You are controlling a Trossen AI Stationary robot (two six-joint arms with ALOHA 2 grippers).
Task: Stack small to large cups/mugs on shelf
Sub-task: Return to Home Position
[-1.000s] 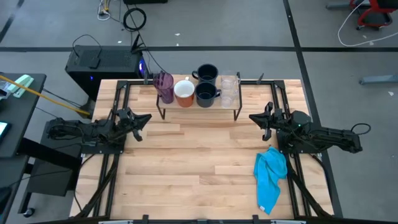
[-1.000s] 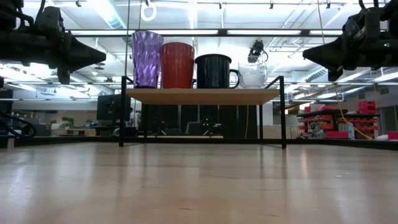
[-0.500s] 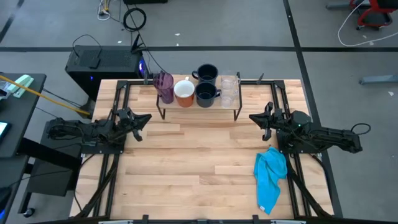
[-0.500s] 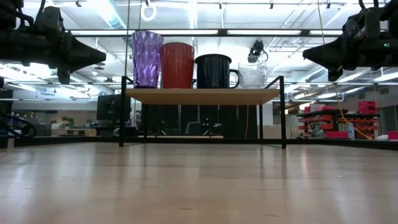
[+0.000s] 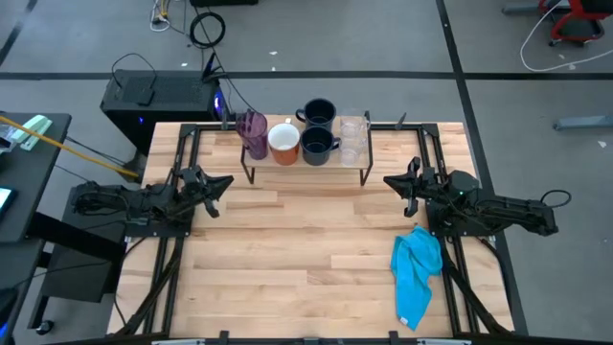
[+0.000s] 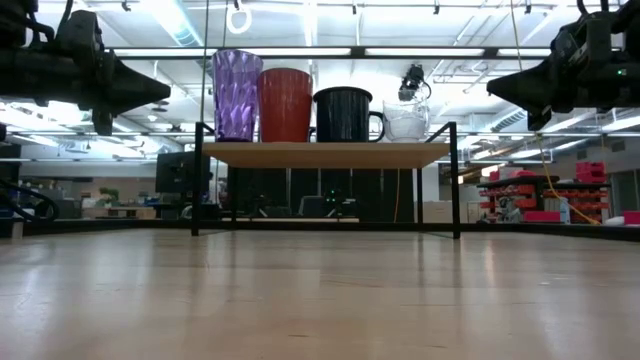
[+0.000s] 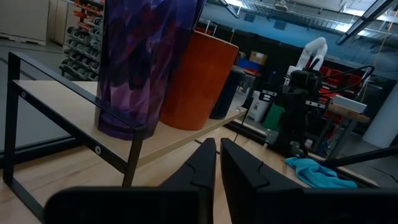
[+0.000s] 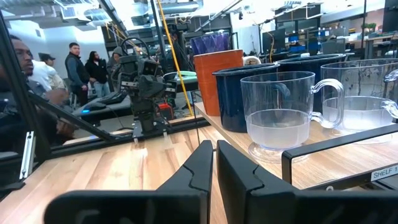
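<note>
The shelf (image 5: 306, 172) stands at the table's far middle on thin black legs. On its plank stand a purple tumbler (image 5: 253, 132), an orange mug with a white inside (image 5: 283, 142), two black mugs (image 5: 319, 112) (image 5: 319, 145) and two clear cups (image 5: 354, 126) (image 5: 354, 149). In the low view they form a row: tumbler (image 6: 236, 95), orange mug (image 6: 286, 104), black mug (image 6: 345, 113), clear cup (image 6: 405, 120). My left gripper (image 5: 226, 181) hovers shut and empty at the table's left side, pointing level toward the shelf. My right gripper (image 5: 388, 180) hovers shut and empty at the right side.
A crumpled blue cloth (image 5: 417, 273) lies on the table near the right arm. Black frame rails run along the table's left and right sides. Bare wood lies between the arms, in front of the shelf. People stand in the room beyond, in the right wrist view.
</note>
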